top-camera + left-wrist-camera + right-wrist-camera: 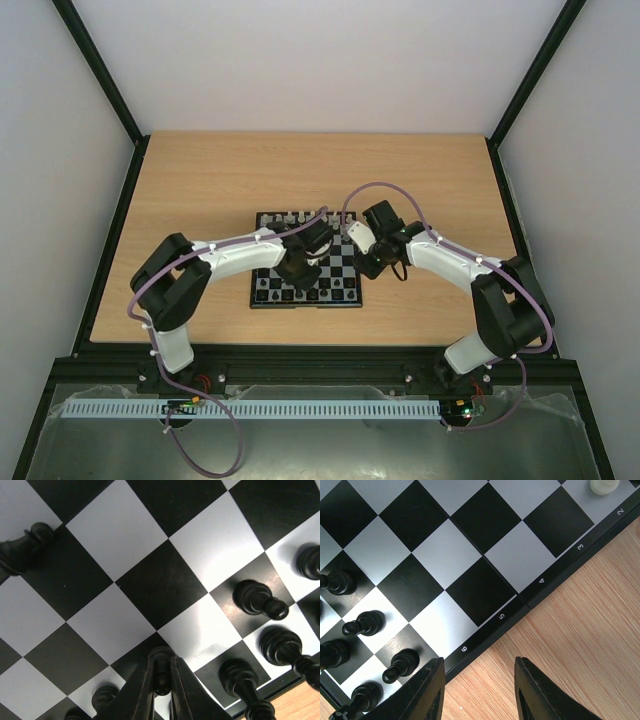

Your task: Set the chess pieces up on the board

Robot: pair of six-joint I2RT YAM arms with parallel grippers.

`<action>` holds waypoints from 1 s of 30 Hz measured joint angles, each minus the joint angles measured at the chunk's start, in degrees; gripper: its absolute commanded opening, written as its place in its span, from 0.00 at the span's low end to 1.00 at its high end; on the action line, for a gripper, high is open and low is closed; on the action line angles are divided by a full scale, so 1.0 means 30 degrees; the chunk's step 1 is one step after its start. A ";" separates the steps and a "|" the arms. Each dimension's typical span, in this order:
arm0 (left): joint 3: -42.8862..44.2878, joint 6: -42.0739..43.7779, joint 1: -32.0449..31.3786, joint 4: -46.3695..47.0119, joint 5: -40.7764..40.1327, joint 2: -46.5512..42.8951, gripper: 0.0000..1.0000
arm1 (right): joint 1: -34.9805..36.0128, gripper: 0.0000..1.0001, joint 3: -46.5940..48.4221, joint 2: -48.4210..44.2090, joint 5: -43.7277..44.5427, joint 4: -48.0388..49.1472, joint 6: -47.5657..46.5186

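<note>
While a black piece [161, 664] is being pinched by left fingers [136, 697] near the board's [120, 527] 6 o'clock edge, right fingers [427, 692] are being held spread. Black's rows [255, 599] are seemingly being finished.

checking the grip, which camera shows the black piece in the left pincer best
The left wrist view. It shows the left pincer close up, shut on the black piece, with the board behind. In the top external view the pincer itself hides the piece. The right wrist view shows only other black pieces, not this one.

one board [335, 265], two pincers [161, 672] [480, 680]
</note>
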 measured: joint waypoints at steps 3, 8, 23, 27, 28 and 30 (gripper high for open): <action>-0.0182 0.0000 -0.0007 -0.0073 0.0058 -0.0211 0.07 | 0.0000 0.40 0.0000 0.0015 0.0000 0.0000 0.0000; -0.0248 0.0007 -0.0007 -0.0328 0.0219 -0.0313 0.07 | 0.0000 0.40 0.0000 0.0029 0.0000 -0.0007 0.0007; -0.0342 0.0073 0.0000 -0.0372 0.0146 -0.0313 0.22 | 0.0000 0.40 0.0000 0.0029 -0.0007 -0.0015 0.0007; 0.0029 0.0080 0.0000 -0.0393 0.0131 -0.0313 0.23 | 0.0000 0.40 0.0000 0.0029 -0.0007 -0.0015 0.0007; 0.0219 0.0087 0.0000 -0.0401 0.0138 -0.0313 0.24 | 0.0000 0.40 0.0000 0.0029 0.0000 -0.0015 0.0007; 0.0590 0.0138 0.0036 -0.0430 0.0211 -0.0335 0.26 | 0.0000 0.40 0.0000 0.0029 0.0000 -0.0015 0.0000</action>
